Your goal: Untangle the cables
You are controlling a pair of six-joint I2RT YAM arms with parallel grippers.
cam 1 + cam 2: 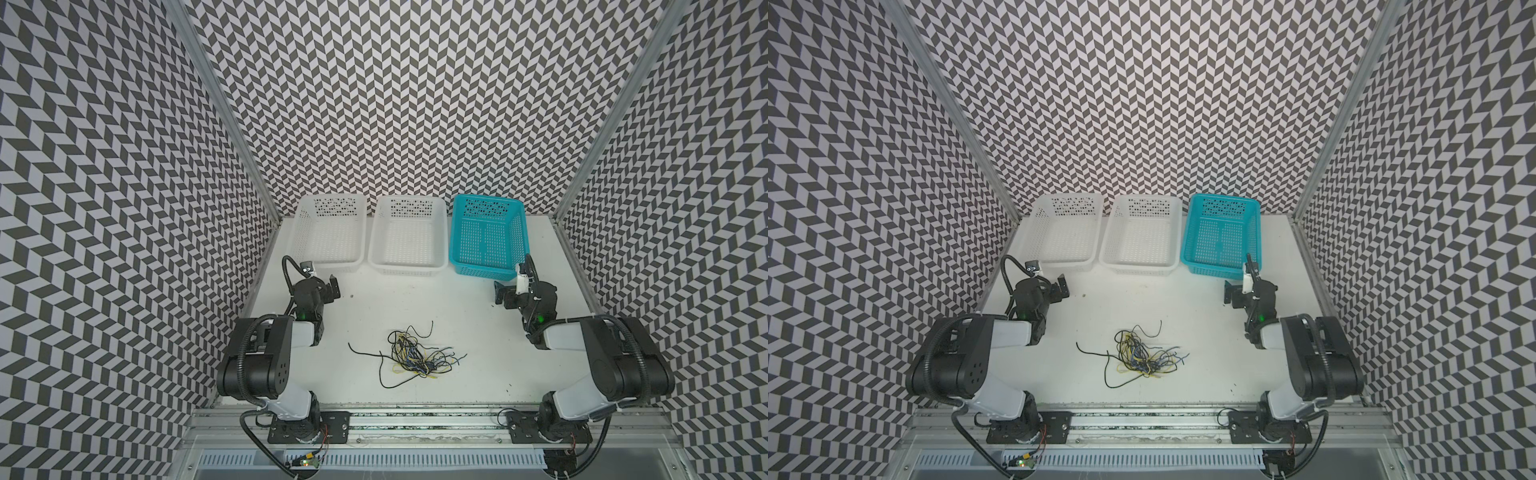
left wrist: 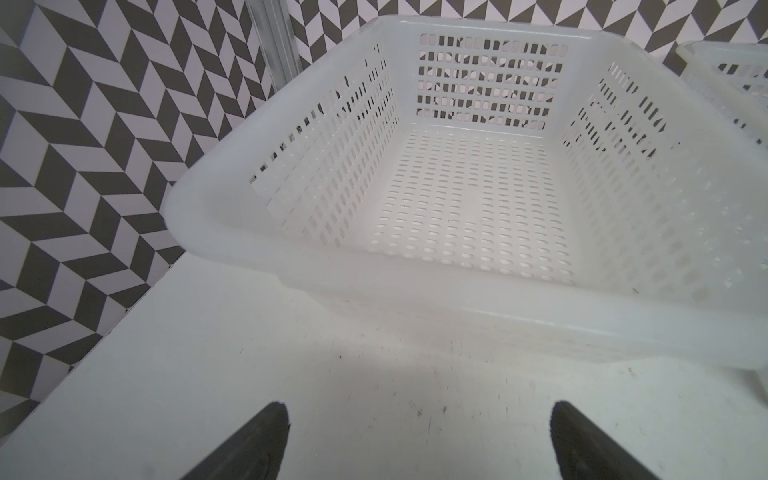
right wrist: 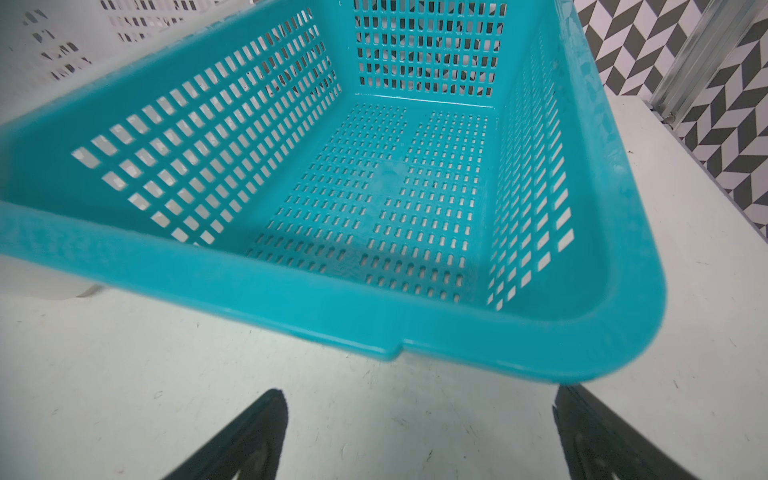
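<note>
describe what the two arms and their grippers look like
The left arm and right arm: black joint housings, white link shells, ribbed black hoses, a green light near each wrist. The left gripper and right gripper: dark tapered fingers.

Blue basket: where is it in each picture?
Top view: the blue basket is at the back of the table, rightmost of three baskets.
Top view: same spot, rightmost in the back row.
Left wrist: not in it.
Right wrist: seen close up, filling most of the picture.
Shared landmark: the middle white basket, right beside the blue one; part of it shows in all four views.
</note>
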